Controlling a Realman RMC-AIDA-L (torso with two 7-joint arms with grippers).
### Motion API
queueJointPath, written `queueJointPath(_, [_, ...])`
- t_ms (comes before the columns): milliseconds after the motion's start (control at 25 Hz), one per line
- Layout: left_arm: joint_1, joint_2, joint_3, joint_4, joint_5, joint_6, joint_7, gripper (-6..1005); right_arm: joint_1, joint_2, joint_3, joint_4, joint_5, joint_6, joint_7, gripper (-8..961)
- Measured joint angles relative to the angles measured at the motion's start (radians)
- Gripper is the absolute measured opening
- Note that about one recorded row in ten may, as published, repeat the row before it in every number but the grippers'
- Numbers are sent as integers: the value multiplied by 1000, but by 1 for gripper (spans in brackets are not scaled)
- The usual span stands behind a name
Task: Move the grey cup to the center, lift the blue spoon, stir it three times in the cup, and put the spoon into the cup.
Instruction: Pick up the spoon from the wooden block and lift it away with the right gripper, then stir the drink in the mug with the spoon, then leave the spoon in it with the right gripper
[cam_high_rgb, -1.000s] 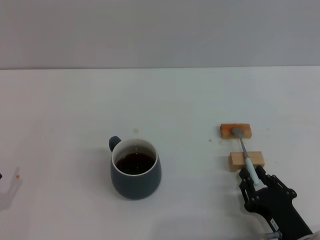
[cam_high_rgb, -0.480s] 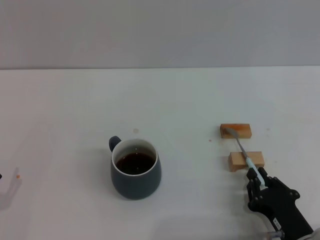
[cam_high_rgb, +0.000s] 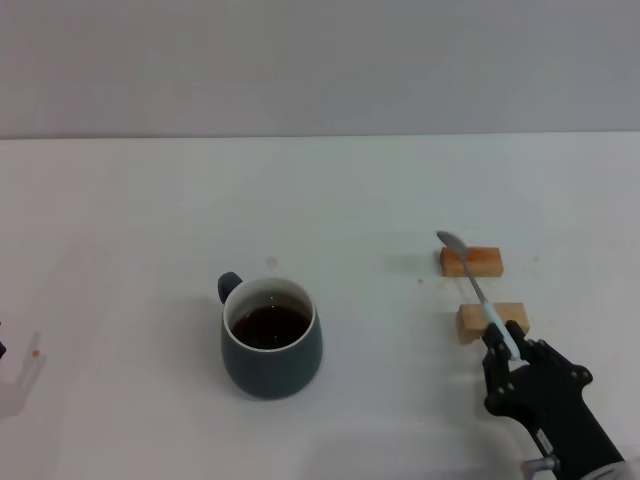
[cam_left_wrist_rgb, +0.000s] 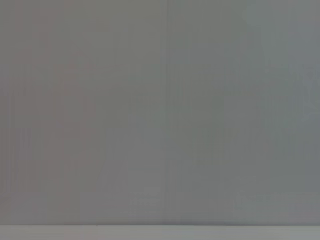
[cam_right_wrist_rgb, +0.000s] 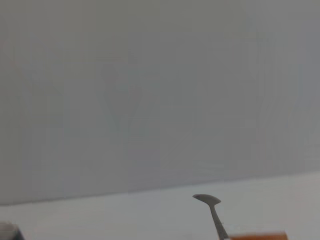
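The grey cup (cam_high_rgb: 271, 339) stands on the white table, left of middle, holding dark liquid, its handle at the far left side. My right gripper (cam_high_rgb: 508, 358) is at the front right, shut on the pale-blue handle of the blue spoon (cam_high_rgb: 474, 288). The spoon is lifted off the blocks, its metal bowl tipped up over the far block. In the right wrist view the blue spoon (cam_right_wrist_rgb: 212, 212) points up against the white table, and a sliver of the grey cup (cam_right_wrist_rgb: 7, 232) shows at the edge. The left gripper is out of view.
Two small wooden blocks lie at the right: the far block (cam_high_rgb: 472, 262) and the near block (cam_high_rgb: 492, 321), just ahead of my right gripper. The far block (cam_right_wrist_rgb: 257, 235) peeks into the right wrist view. The left wrist view shows grey wall and a strip of white table at the bottom.
The right gripper closed on the spoon's handle and raised it; the spoon's bowl left the far block and now hovers above it, shifted slightly left. The cup has not moved.
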Motion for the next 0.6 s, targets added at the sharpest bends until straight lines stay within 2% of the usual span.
queueJointPath(120, [-1, 0, 0, 0, 0, 0, 0, 860, 10, -12, 9, 70, -1, -20, -92, 165])
queueJointPath(200, [-5, 0, 0, 0, 0, 0, 0, 860, 33, -43, 17, 145, -5, -37, -125, 165])
queueJointPath(240, [-5, 0, 0, 0, 0, 0, 0, 860, 33, -43, 17, 145, -5, -37, -125, 165])
queueJointPath(280, [-7, 0, 0, 0, 0, 0, 0, 860, 41, -58, 21, 174, -6, -38, -128, 165])
queueJointPath(320, [-9, 0, 0, 0, 0, -1, 0, 860, 53, -80, 27, 211, -6, -37, -133, 165])
queueJointPath(360, [-12, 0, 0, 0, 0, -2, 0, 860, 75, -117, 39, 285, -7, -34, -167, 165])
queueJointPath(400, [-13, 0, 0, 1, 0, -2, 0, 860, 84, -138, 47, 329, -7, -33, -194, 165])
queueJointPath(440, [-13, 0, 0, 1, 0, -2, 0, 860, 84, -138, 47, 329, -7, -33, -194, 165])
queueJointPath(520, [-16, 0, 0, 2, 0, -3, 0, 860, 101, -179, 72, 419, -7, -15, -255, 165])
queueJointPath(560, [-17, 0, 0, 3, 0, -4, 0, 860, 117, -226, 100, 503, -7, 19, -289, 165])
queueJointPath(600, [-17, 0, 0, 3, 0, -4, 0, 860, 117, -226, 100, 503, -7, 19, -289, 165])
